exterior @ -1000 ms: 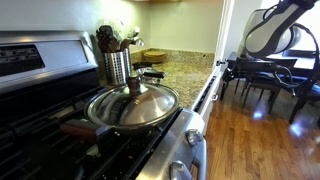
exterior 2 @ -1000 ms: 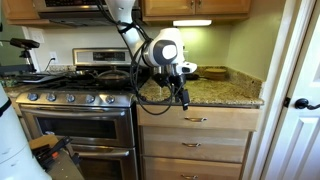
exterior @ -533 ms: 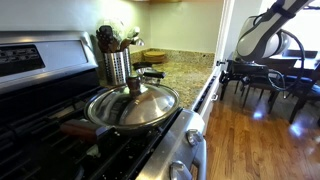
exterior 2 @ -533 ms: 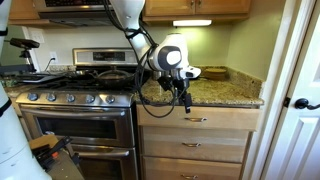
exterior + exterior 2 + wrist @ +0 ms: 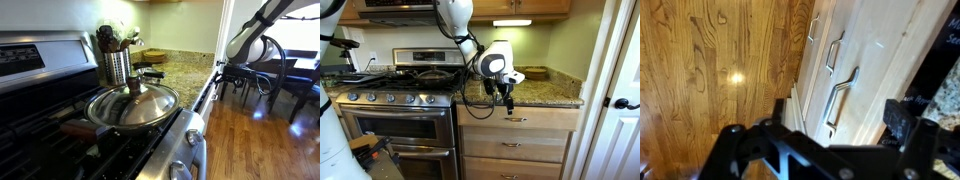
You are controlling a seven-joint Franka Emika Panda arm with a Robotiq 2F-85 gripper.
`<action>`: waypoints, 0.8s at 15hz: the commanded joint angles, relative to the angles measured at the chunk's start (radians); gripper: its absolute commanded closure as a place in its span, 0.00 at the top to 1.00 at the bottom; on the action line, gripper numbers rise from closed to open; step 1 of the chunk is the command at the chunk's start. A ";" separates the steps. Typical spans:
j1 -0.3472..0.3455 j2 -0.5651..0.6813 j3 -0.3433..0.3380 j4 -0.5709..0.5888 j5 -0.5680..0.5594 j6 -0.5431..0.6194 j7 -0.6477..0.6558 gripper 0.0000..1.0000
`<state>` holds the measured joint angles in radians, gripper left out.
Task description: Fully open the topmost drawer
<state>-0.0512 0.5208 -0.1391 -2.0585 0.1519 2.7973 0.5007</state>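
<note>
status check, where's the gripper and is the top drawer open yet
Gripper open, empty, hanging just above the handle. Topmost drawer shut, not yet gripped. Nothing visible between gripper and handle.

The topmost drawer (image 5: 535, 119) has a pale, matt wood front with a shiny metal handle (image 5: 515, 119), the counter (image 5: 545, 92) is polished speckled stone, the stove (image 5: 395, 122) brushed steel, the floor (image 5: 710, 60) glossy varnished wood, and the pan lid (image 5: 132, 105) gleaming smooth metal.

Printed label text on a dark surface in the wrist view.
</note>
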 commanded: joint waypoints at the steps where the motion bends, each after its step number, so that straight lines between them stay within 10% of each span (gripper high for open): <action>1: 0.003 0.050 0.005 0.053 0.065 0.020 -0.002 1.00; 12: -0.011 0.126 0.044 0.142 0.156 0.029 -0.021 1.00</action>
<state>-0.0519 0.6324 -0.1117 -1.9314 0.2706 2.8047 0.5006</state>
